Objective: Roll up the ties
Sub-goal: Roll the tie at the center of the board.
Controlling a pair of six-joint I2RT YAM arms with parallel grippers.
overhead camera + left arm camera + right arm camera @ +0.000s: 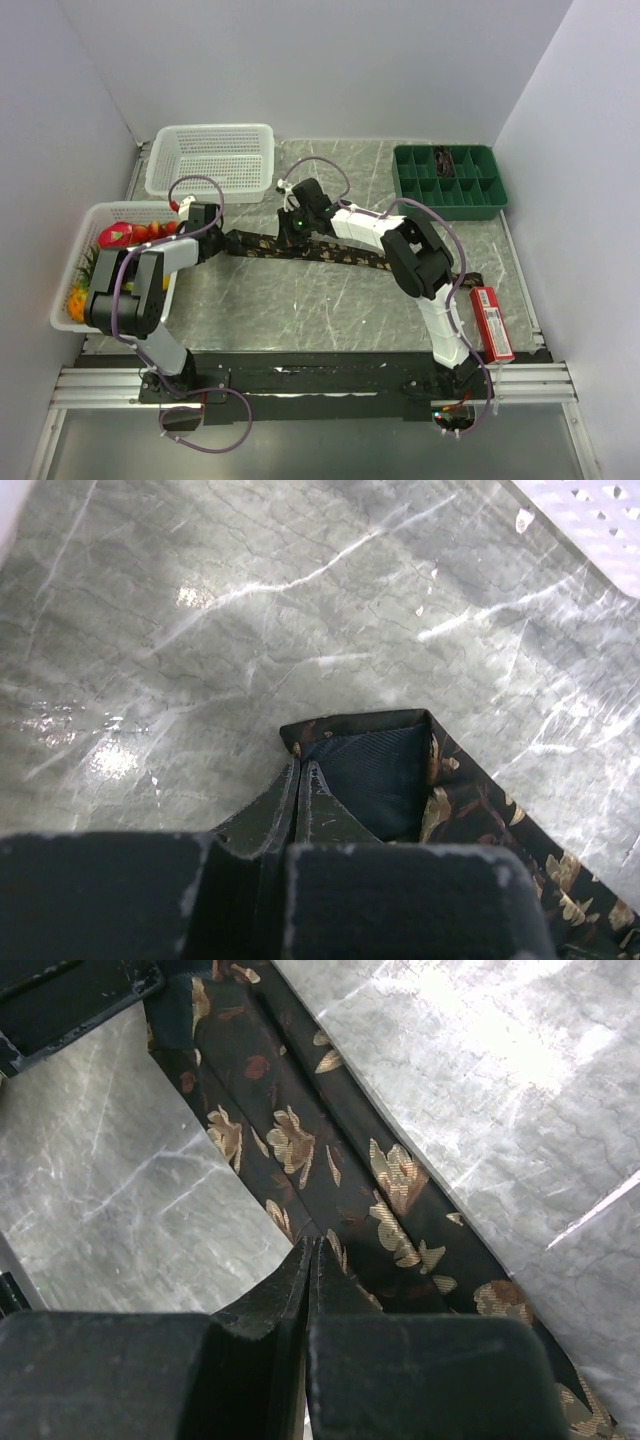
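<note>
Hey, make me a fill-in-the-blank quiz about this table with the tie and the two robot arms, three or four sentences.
1. The jaws of the left gripper and the right gripper are both ___.
2. The left gripper pinches the tie at one ___ of it, not its middle.
3. The green compartment tray sits at the far ___ corner of the table.
4. The toy fruit lies in a ___ basket.

Missing words: shut; end; right; white.

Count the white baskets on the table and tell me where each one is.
2. One white basket stands at the table's rear left, empty as far as shows; the second basket sits along the left edge, holding colourful items. No other shows.
</note>
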